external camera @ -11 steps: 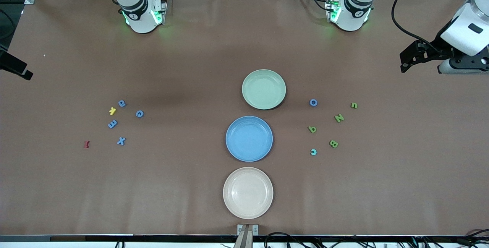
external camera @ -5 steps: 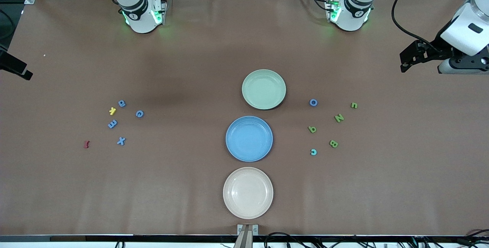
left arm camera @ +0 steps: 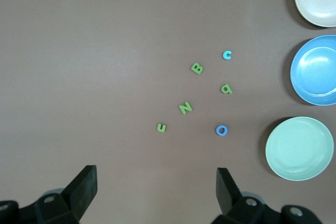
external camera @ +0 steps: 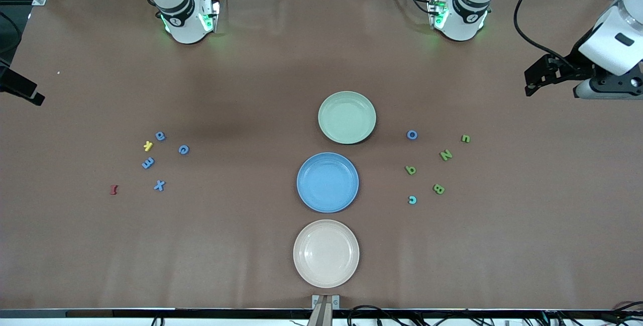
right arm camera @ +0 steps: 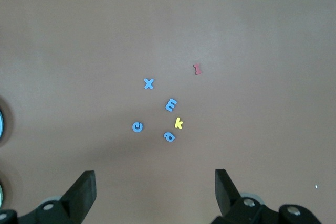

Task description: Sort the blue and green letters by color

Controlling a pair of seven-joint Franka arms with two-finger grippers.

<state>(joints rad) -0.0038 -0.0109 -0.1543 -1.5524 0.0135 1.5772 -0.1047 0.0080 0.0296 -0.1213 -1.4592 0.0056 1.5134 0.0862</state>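
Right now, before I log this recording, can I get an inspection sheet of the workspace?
Surface: brown table, flat.
Job's things: blue letters at the right arm's end; green letters plus blue O at the left arm's end.
Plates: green plate, blue plate, cream plate, all bare.
Clutter: yellow k, dark red letter, teal c.
Grippers: left gripper and right gripper open, high over their letters.
Cables: black cable by the left arm.
Surroundings: two other white robot arms at the far edge, equipment beyond.

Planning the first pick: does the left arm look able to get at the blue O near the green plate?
Probably yes. The blue O lies flat on the table, apart from the green plate and the green letters, with nothing over it. The left gripper is open and holds nothing, high over that cluster.
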